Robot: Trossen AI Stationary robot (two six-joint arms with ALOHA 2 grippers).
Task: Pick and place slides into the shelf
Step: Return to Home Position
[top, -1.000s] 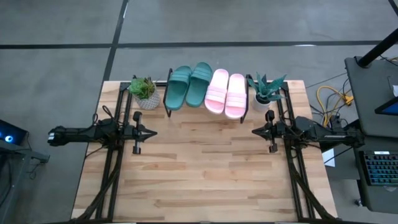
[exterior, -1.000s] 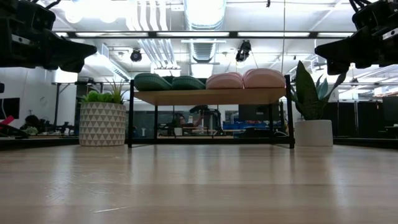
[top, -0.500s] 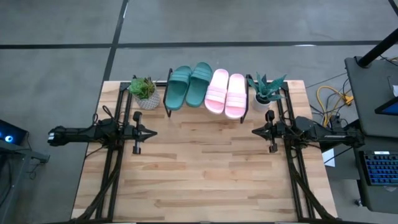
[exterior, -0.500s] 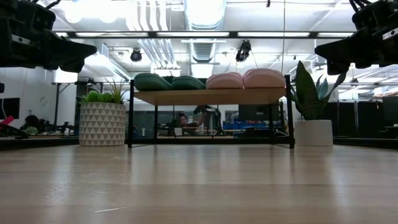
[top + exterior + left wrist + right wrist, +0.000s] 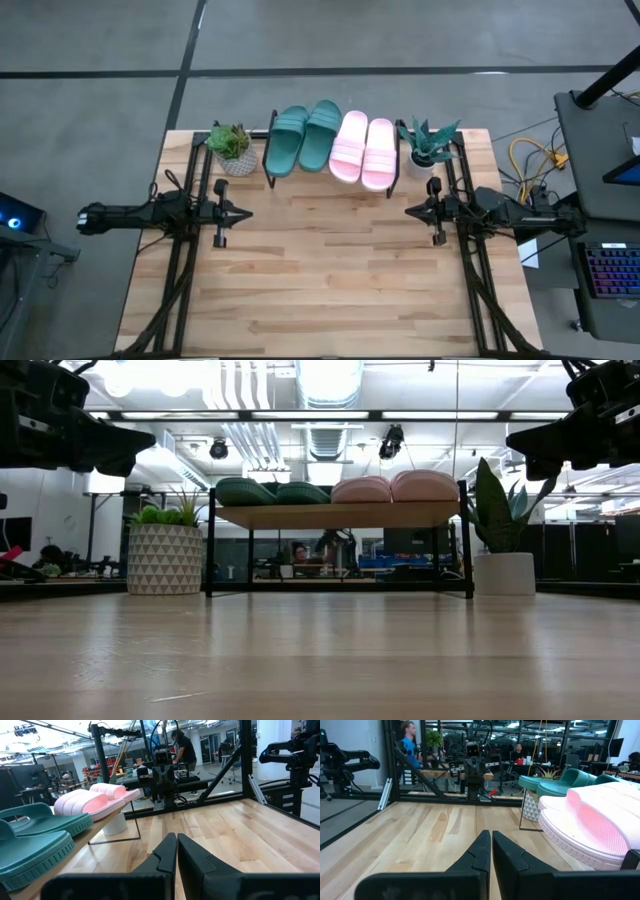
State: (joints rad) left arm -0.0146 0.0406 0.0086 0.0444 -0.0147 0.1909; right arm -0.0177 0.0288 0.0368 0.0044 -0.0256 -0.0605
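Looking down on a pale slatted wooden table [image 5: 330, 270], with a low shelf [image 5: 340, 515] of light plank top and thin black metal legs set at the middle of its far edge. Flanked by two potted plants, one in a white patterned pot [image 5: 232, 152] on the left and one in a plain white pot [image 5: 424, 158] on the right. Loaded already with all four sandals side by side on the plank: two dark green rubber slides [image 5: 306, 138] on the left half, two light pink rubber slides [image 5: 362, 150] on the right half. Laid with long axes running front to back across the shelf, the pink pair overhanging the near edge a little.

Parked at the table's sides, facing each other: left gripper [image 5: 248, 212] with fingers [image 5: 167, 851] pressed together on nothing, right gripper [image 5: 407, 210] with fingers [image 5: 482, 847] likewise closed and empty. Placed nearer than the shelf and outboard of it, so green pair nearer the left arm, pink pair nearer the right, both well apart from the fingertips. Nothing left to fetch, by the look of it; only settling the arms at rest, clear of the shelf legs.
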